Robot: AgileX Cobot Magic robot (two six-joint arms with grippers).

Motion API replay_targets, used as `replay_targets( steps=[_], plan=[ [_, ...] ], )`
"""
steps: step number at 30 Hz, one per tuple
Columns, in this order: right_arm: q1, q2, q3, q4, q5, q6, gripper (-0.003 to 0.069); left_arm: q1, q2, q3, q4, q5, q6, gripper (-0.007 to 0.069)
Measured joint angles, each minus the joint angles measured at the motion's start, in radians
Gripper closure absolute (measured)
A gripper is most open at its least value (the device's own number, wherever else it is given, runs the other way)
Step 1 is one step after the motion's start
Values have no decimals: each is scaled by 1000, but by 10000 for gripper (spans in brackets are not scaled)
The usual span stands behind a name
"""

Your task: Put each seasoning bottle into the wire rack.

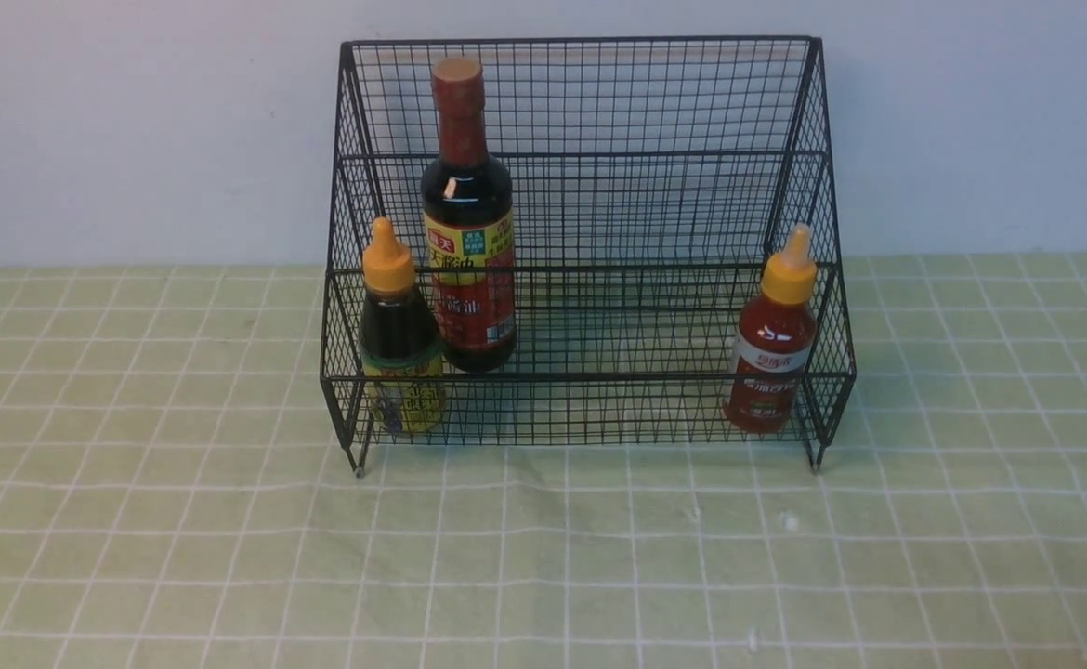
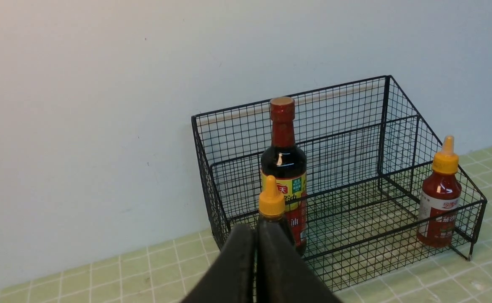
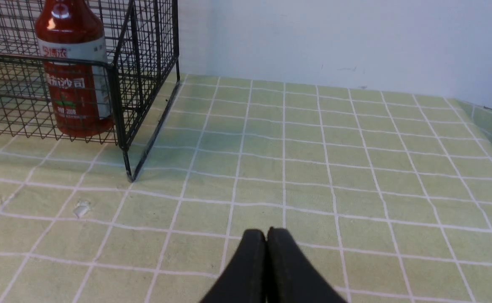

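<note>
The black wire rack stands at the back of the table with all three seasoning bottles upright inside it. The tall soy-sauce bottle is on the rack's floor at the back left. Just in front of it, the short dark bottle with an orange nozzle cap stands on the same floor. The small red-sauce bottle is in the rack's front right corner. Neither arm appears in the front view. My left gripper is shut and empty, back from the rack's left end. My right gripper is shut and empty above the cloth, right of the rack.
A green checked cloth covers the table up to a pale wall. Small white crumbs lie on the cloth near the rack's front right leg. The cloth's right edge shows in the right wrist view.
</note>
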Motion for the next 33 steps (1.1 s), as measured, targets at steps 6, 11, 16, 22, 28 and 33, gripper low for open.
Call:
replay_targets(
  steps=[6,11,16,22,28,33],
  plan=[
    [0,0,0,0,0,0,673,0,-2,0,0,1,0,631],
    [0,0,0,0,0,0,673,0,-2,30,2,1,0,631],
    [0,0,0,0,0,0,673,13,-43,159,54,-15,0,631],
    [0,0,0,0,0,0,673,80,-156,409,71,-123,0,631],
    [0,0,0,0,0,0,673,161,-254,641,74,-209,0,631],
    [0,0,0,1,0,0,673,174,-258,747,60,-223,-8,631]
  ],
)
